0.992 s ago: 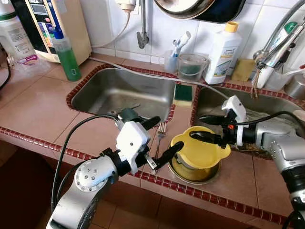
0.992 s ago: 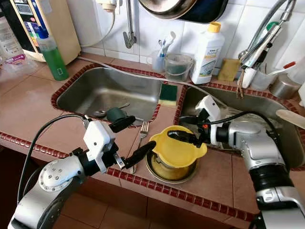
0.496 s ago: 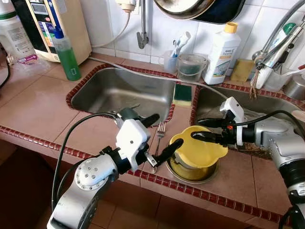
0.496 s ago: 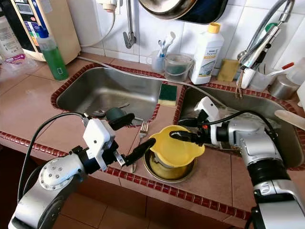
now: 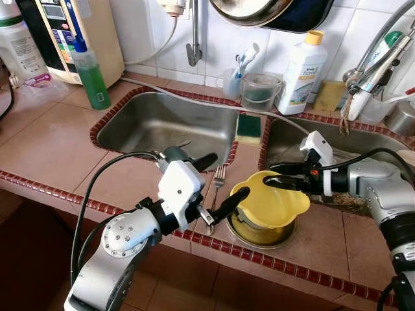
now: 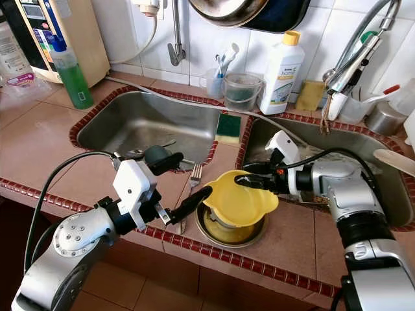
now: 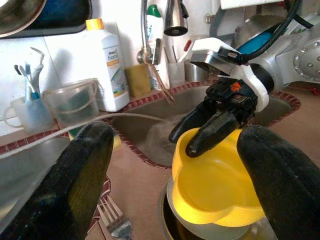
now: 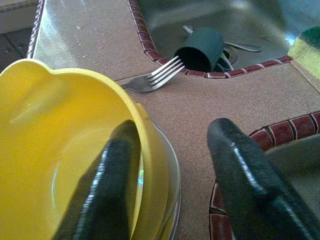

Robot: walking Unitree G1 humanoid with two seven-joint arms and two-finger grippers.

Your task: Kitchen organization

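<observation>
The yellow bowl (image 5: 272, 202) sits tilted in a round metal pan (image 5: 259, 232) on the tiled bench (image 5: 52, 139), on the strip between the two sinks and close to the near edge. Its far-right rim is raised, and there the right tool (image 5: 280, 176) has one black finger inside the bowl and the other outside, over the edge of the right sink (image 5: 363, 139); the fingers (image 8: 240, 175) stand apart around the rim and are not pressed together on it.

The left tool (image 5: 220, 181) hovers just left of the bowl with its fingers spread wide: the lower finger points at the bowl's near-left side, and whether it touches cannot be told; the upper finger reaches toward the left sink (image 5: 162, 120). Between the two fingers a fork (image 5: 217, 181) lies on the bench, tines toward the red tile border.

Inside the left sink, at its near right corner, lies a dark green cup (image 8: 202, 47) on its side with a spoon (image 8: 235, 45) beside it. A green and yellow sponge (image 5: 249, 127) rests on the divider between the sinks.

Along the far wall stand a clear plastic jug (image 5: 260, 91), a small cup with toothbrushes (image 5: 235, 79) and a white bottle with a yellow cap (image 5: 301, 68). At far left a bottle of green liquid (image 5: 91, 71) stands before a beige appliance (image 5: 71, 32).
</observation>
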